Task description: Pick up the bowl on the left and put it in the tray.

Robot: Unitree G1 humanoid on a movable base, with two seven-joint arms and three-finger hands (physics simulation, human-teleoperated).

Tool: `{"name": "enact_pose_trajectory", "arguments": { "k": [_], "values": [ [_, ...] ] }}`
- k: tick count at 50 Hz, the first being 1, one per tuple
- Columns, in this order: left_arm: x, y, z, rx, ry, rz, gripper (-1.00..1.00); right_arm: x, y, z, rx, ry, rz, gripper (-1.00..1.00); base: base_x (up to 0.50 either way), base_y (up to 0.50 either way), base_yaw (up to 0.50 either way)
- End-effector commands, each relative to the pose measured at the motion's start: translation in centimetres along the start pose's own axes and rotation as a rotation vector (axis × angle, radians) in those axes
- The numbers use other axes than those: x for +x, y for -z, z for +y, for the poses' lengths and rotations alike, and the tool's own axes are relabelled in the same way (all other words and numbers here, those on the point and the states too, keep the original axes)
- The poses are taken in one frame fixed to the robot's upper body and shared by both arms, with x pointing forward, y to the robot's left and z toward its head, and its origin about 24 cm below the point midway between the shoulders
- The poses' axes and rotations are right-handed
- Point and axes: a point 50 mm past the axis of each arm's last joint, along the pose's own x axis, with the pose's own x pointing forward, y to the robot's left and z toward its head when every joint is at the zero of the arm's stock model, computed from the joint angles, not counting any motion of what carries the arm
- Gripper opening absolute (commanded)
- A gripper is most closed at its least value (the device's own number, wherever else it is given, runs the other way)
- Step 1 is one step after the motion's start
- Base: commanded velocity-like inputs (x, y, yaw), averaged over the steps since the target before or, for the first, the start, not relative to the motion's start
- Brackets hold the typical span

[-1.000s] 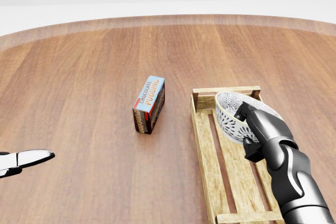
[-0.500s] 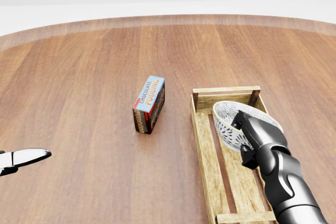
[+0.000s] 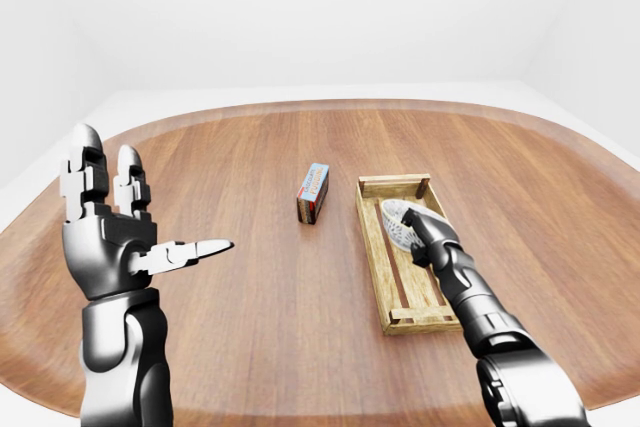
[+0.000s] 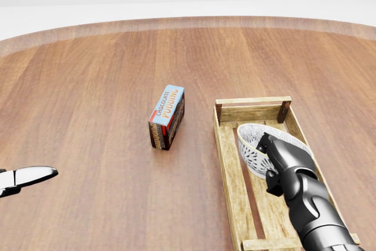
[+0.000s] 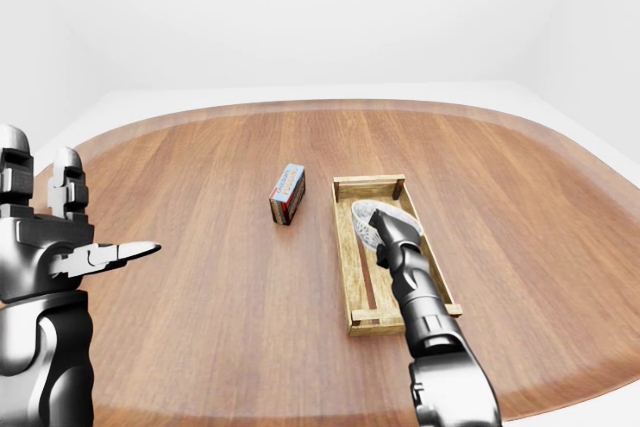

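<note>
A white patterned bowl (image 4: pixel 254 150) sits tilted inside the wooden slatted tray (image 4: pixel 229 154) at the right of the head view. My right hand (image 4: pixel 276 161) is closed round the bowl's right rim, with its dark fingers over the edge. The bowl's right half is hidden behind the hand. In the left-eye view my left hand (image 3: pixel 120 237) is raised at the left with its fingers spread, open and holding nothing. Only one of its fingertips (image 4: pixel 35 174) reaches into the head view.
A chocolate pudding box (image 4: pixel 167 116) stands on the wooden table (image 4: pixel 88 98) left of the tray. The round table's edge (image 3: pixel 300 107) curves along the top. White floor and walls surround the table.
My right hand has carried the bowl downward in the head view, from the tray's top end to a little lower inside the tray. The left hand has barely moved.
</note>
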Motion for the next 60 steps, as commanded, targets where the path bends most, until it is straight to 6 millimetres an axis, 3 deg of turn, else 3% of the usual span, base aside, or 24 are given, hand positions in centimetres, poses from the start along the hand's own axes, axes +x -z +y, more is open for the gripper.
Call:
{"name": "enact_pose_trajectory", "arguments": {
  "k": [1,10,30,33,44,45,47,60],
  "values": [
    [0.0,0.0,0.1,-0.001,0.0,0.0,1.0,0.3,0.0,0.2,-0.009,0.011,0.017,-1.0,0.0,0.0,0.0],
    [-0.2,0.5,0.1,0.0,0.001,0.025,1.0,0.3,-0.2,0.4,-0.03,0.001,0.014,-1.0,0.0,0.0,0.0],
    [0.1,-0.3,0.0,-0.003,0.0,-0.014,1.0,0.4,0.0,1.6,-0.025,-0.024,0.044,-1.0,0.0,0.0,0.0],
    [-0.1,0.5,0.1,0.0,0.001,0.023,1.0,0.4,0.0,1.7,-0.024,-0.027,0.042,-1.0,0.0,0.0,0.0],
    [0.0,-0.3,0.0,-0.004,0.0,-0.011,1.0,0.3,-0.1,2.1,-0.021,-0.039,0.041,-1.0,0.0,0.0,0.0],
    [0.0,-0.3,0.0,-0.004,0.0,-0.013,1.0,0.3,-0.1,2.2,-0.021,-0.042,0.04,-0.59,0.01,0.0,0.01],
    [-0.2,0.3,0.0,-0.003,0.001,0.016,1.0,0.2,-0.2,2.1,-0.019,-0.044,0.034,1.0,0.0,0.0,0.01],
    [-0.1,0.0,0.0,-0.004,0.004,0.003,1.0,0.1,-0.5,2.2,-0.023,-0.061,0.013,1.0,0.0,0.0,0.0]
  ]
}}
